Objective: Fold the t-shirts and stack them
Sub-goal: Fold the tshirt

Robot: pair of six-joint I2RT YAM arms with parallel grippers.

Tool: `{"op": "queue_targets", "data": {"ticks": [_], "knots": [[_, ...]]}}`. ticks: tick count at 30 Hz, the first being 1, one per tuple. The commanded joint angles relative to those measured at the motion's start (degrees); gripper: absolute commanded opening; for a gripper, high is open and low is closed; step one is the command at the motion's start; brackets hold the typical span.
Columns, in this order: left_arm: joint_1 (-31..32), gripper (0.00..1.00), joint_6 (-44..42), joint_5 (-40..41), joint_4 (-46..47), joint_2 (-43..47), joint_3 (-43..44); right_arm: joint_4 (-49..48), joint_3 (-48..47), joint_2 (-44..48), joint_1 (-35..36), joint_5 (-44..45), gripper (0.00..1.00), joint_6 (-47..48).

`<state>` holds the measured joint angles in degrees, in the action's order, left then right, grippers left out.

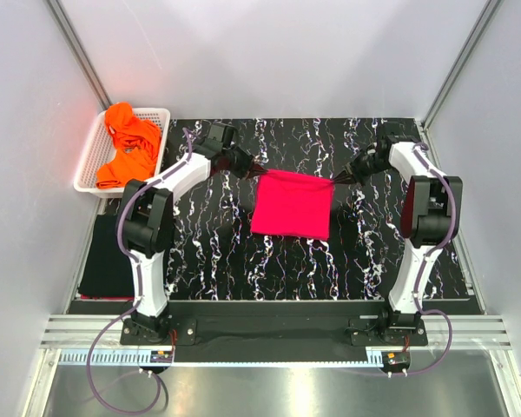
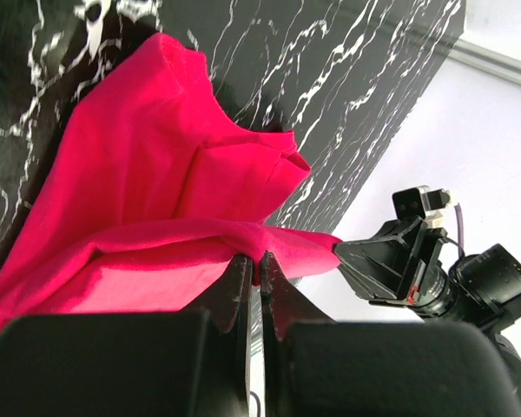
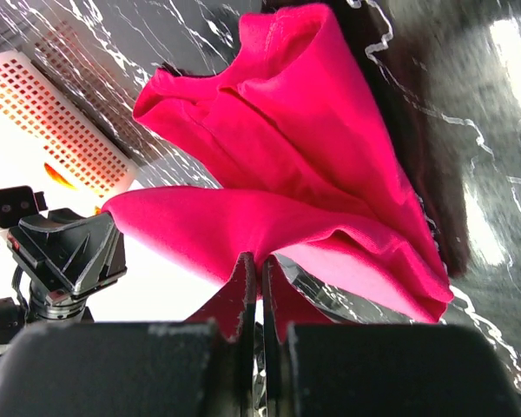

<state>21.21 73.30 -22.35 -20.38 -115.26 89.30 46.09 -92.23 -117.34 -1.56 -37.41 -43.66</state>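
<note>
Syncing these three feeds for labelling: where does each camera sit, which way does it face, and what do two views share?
Top external: fixed above and behind the bases, looking down on the mat; both arms whole, left gripper and right gripper each shut on the pink t-shirt.
Left wrist: rides the left arm, looks past its own shut fingers across the shirt to the right gripper.
Right wrist: mirrored, own fingers below, facing the left gripper and basket.
Shared: both wrist views face each other over the shirt.
</note>
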Motion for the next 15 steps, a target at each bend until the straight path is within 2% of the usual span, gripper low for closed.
{"op": "queue_targets", "data": {"ticks": [1, 8, 10, 11, 12, 13, 14, 15], "knots": [[-1.35, 0.01, -1.23, 0.03, 2.54, -1.10, 3.25, -1.08, -3.84, -1.75, -0.55, -2.14, 0.02, 1.03], [-2.49, 0.06, -2.28, -0.15, 2.45, -5.14, 5.09, -1.61, -6.99, -6.31, -0.63, -1.71, 0.05, 0.94], [-2.93, 0.12, -3.77, 0.63, 2.45, -6.46, 6.41, -2.57, -8.40, -7.90, -0.72, -1.70, 0.11, 1.03], [-3.02, 0.20, -4.82, 0.99, 2.54, -8.21, 7.29, -2.84, -10.67, -10.17, -0.98, -1.53, 0.17, 1.73], [-3.28, 0.33, -7.53, 1.17, 1.32, -9.35, 10.34, -2.93, -12.26, -11.32, -1.33, -0.66, 0.24, 2.69], [-3.54, 0.38, -9.56, 2.04, 0.18, -10.58, 12.72, -2.84, -15.76, -14.03, -2.29, 0.57, 0.41, 4.88], [-3.46, 0.42, -13.06, 2.74, -1.23, -13.64, 16.05, -2.76, -17.97, -15.19, -3.09, 0.49, 0.45, 5.86], [-3.28, 0.48, -21.44, 4.32, -12.64, -15.85, 27.13, -2.58, -19.90, -15.81, -3.79, 0.76, 0.51, 6.30]]}}
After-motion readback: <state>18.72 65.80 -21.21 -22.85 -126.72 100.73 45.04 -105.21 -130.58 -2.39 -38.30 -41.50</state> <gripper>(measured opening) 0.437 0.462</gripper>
